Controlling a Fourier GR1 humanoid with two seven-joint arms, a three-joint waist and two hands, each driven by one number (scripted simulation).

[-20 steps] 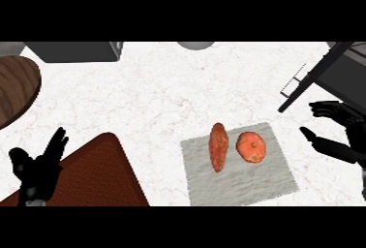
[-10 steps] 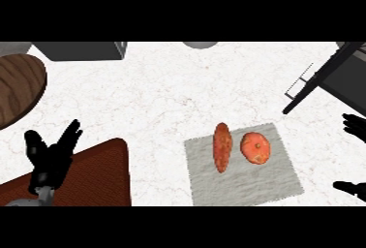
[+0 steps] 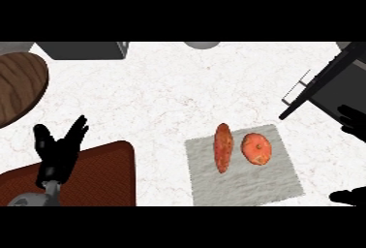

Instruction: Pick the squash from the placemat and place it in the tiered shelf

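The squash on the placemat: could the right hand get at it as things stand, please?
Probably yes. The right hand shows at the view's right edge, and only bare counter and placemat lie between it and the squash; the long vegetable lies on the squash's far side.

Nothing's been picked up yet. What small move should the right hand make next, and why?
Probably bring the right hand left and down toward the squash. It lies untouched on the placemat beside a longer vegetable, and the hand sits at the view's right edge, apart from it.
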